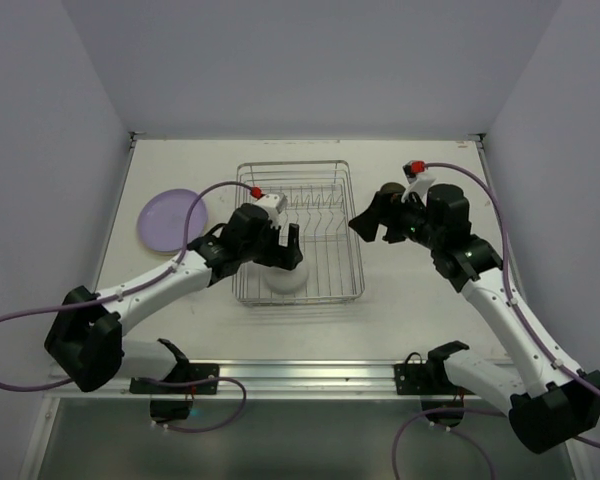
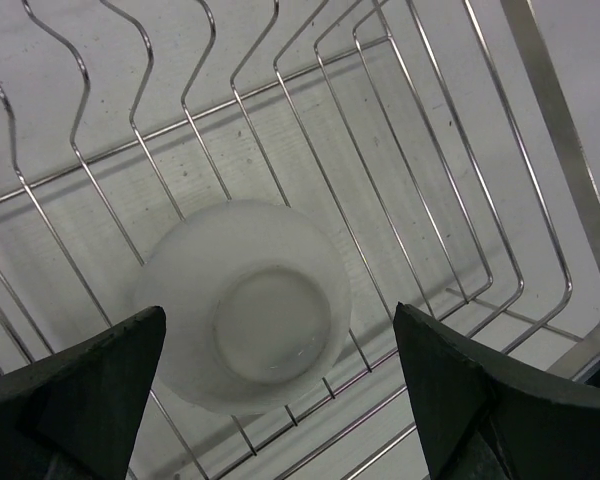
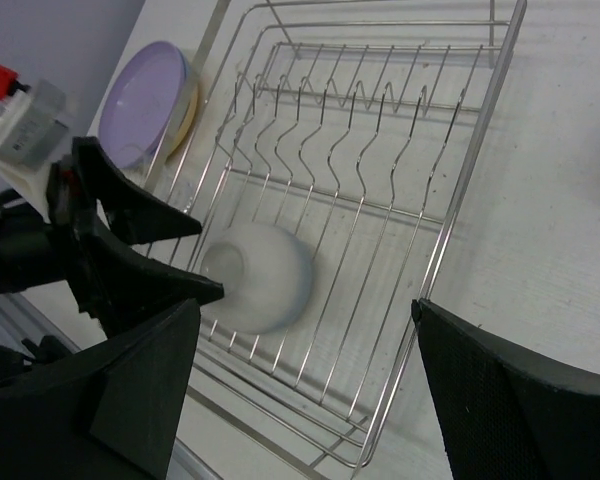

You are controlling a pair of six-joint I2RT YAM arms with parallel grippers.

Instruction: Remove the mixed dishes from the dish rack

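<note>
White smooth bowl [image 2: 245,310] (round) in wire rack [image 2: 560,125]; left pincer [image 2: 280,315] spread above; right pincer [image 3: 305,305] spread.

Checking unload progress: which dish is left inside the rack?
The white bowl, in the dish rack's near-left corner below the left gripper; the purple plate lies outside, left of it.

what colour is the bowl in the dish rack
White. The bowl shows best in the left wrist view, lying in the dish rack.

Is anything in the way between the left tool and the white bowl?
No. The left tool is open right over the white bowl, with nothing visible between; the dish rack wires lie under it.
</note>
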